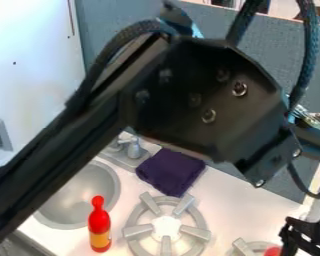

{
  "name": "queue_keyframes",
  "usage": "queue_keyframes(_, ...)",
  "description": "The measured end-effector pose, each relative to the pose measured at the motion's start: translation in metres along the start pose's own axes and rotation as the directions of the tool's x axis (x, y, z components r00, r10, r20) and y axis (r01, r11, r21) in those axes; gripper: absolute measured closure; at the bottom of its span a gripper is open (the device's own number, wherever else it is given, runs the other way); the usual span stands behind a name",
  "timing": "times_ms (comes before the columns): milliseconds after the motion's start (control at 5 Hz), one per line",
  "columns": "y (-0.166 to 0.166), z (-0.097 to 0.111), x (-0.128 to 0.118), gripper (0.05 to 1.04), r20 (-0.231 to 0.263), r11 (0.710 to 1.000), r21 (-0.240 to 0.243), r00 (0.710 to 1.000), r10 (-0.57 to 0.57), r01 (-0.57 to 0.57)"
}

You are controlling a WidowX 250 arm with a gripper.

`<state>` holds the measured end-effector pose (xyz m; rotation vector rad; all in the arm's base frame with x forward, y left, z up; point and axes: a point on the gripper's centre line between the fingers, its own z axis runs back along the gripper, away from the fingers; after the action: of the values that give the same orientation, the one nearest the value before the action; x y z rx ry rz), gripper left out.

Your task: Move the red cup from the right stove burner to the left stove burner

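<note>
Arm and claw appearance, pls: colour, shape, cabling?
Arm: black, a long straight beam running into a bulky, angular joint housing with bevelled corners. Silver-coloured screws on its face. Thick cables in dark braided sleeving loop outside the links. Claw: black too, with a jagged, angular outline.

A matte black metal robot arm (193,97), angular at its joint, silver screws (224,102) showing, braided black cables (308,50) alongside.
</note>
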<state>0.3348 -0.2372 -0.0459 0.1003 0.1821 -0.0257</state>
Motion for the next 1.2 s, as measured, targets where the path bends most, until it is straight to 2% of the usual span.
queue_keyframes(200,-0.003,-0.011,0.004,0.075,-0.008,1.0,-0.002,1.0,-0.006,0.006)
queue_keyframes(400,-0.006,-0.009,0.007,0.075,-0.004,1.0,-0.006,1.0,-0.003,0.003)
queue_keyframes(600,-0.006,-0.019,0.007,0.115,-0.035,1.0,0.008,0.999,-0.007,0.007)
queue_keyframes(1000,-0.006,-0.018,0.003,0.679,-0.077,1.0,0.018,0.997,-0.01,0.012)
queue_keyframes(1200,-0.006,-0.017,0.0,0.909,-0.106,1.0,0.021,0.994,-0.003,0.005)
